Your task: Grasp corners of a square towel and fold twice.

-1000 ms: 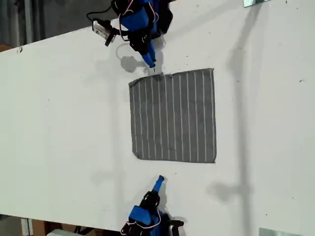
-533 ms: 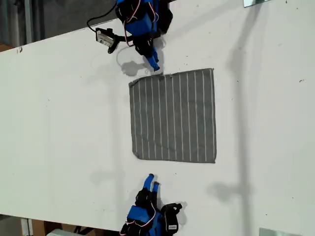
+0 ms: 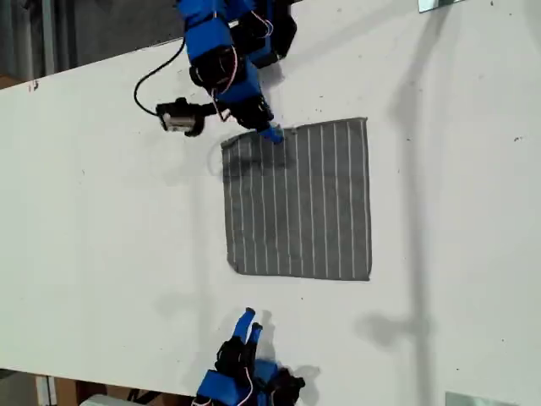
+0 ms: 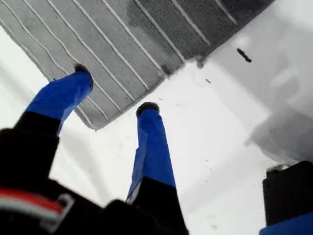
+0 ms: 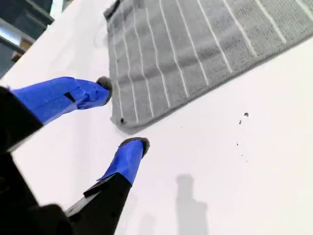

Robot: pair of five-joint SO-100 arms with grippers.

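Note:
The grey white-striped towel [image 3: 296, 199] lies flat and unfolded on the white table [image 3: 101, 211]. My first gripper [image 3: 270, 134] comes in from the exterior view's top and is open at the towel's upper edge, close to the upper-left corner [image 3: 225, 145]. In the first wrist view [image 4: 113, 89] one fingertip [image 4: 80, 71] hangs over the cloth [image 4: 122, 44] and the other stands just off its hem. My second gripper [image 3: 251, 320], at the exterior view's bottom, is open on bare table. It stays short of the lower-left corner [image 5: 122, 128], which lies beyond its fingertips [image 5: 120, 113].
Metal brackets sit at the exterior view's top right [image 3: 439, 4] and bottom right [image 3: 473, 397]. The table's far edge runs along the exterior view's top left, with dark floor beyond. A wrist camera [image 3: 179, 115] with its cable juts from the first arm.
My first gripper has dropped from the bare table onto the towel's upper edge. My second gripper has spread its fingers and shifted toward the exterior view's left. The towel has not moved.

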